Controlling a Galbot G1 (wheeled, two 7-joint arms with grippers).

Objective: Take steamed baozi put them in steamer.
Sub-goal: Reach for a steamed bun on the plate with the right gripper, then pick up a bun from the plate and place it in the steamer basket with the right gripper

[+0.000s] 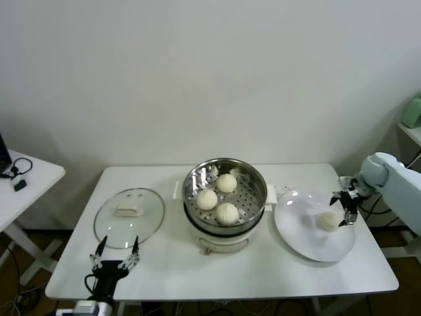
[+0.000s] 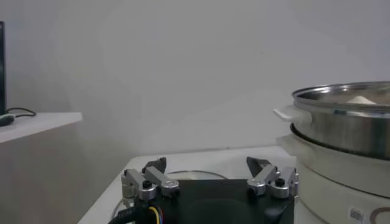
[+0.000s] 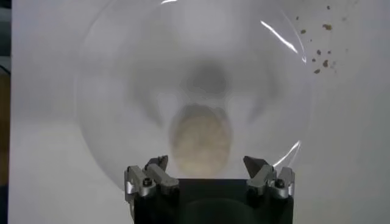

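Three cream-white baozi (image 1: 227,182) (image 1: 206,199) (image 1: 227,212) lie in the shiny steamer (image 1: 252,176), which sits on its cream pot base mid-table. The steamer also shows in the left wrist view (image 2: 341,115). One baozi (image 1: 327,221) lies on the flat white plate (image 1: 296,227). My right gripper (image 1: 345,207) is open just above and to the right of that baozi. In the right wrist view the baozi (image 3: 200,137) lies between the open fingers, below the gripper (image 3: 207,163). My left gripper (image 1: 117,258) is open and empty near the table's front left edge; it also shows in the left wrist view (image 2: 207,164).
The glass lid (image 1: 129,217) with its cream handle (image 1: 129,209) lies flat left of the steamer. A side table (image 1: 26,181) with black cables stands far left. Brown crumbs (image 3: 320,58) lie on the table beside the plate. A shelf (image 1: 411,128) stands at the far right.
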